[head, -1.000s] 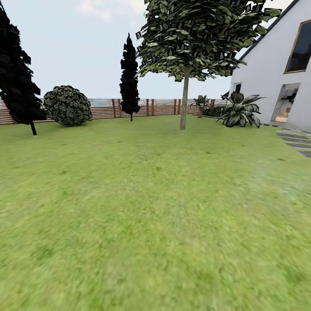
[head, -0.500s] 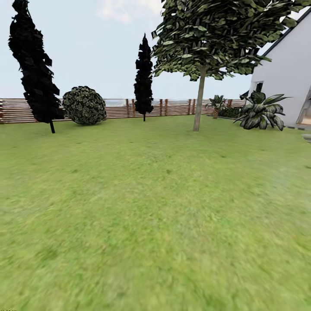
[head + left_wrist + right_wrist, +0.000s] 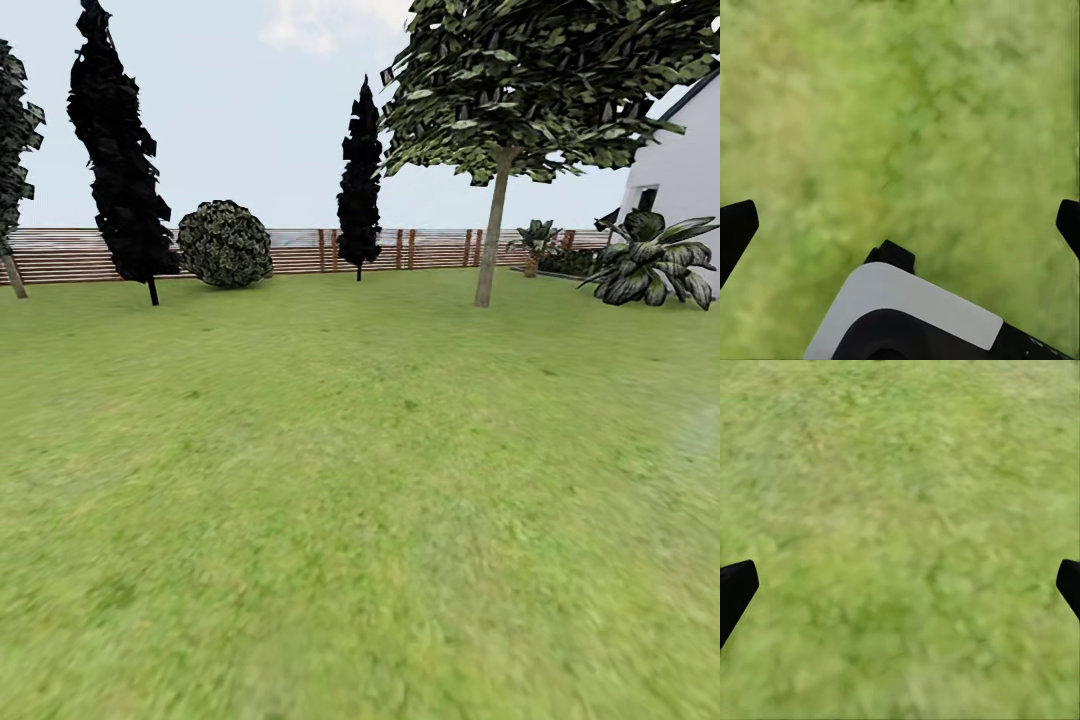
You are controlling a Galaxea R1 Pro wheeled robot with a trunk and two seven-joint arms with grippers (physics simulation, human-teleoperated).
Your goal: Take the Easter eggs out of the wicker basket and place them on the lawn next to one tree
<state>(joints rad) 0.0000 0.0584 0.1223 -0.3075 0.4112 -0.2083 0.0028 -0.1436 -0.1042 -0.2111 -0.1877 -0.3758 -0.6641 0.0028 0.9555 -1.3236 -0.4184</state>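
Both grippers' fingers are spread wide, holding nothing, with only lawn (image 3: 900, 510) between the left fingers (image 3: 735, 229) and the right fingers (image 3: 735, 585). The tree (image 3: 492, 235) stands far ahead, right of centre, before the fence (image 3: 300, 250).

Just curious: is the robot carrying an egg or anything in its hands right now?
Nothing. The left gripper and right gripper are both open, with bare lawn between the fingertips.

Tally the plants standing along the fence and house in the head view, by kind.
Leafy trees with a canopy: 1, plus part of another at the picture's left edge
Dark conifers: 2
Round bushes: 1
Short palms: 2
Total: 7
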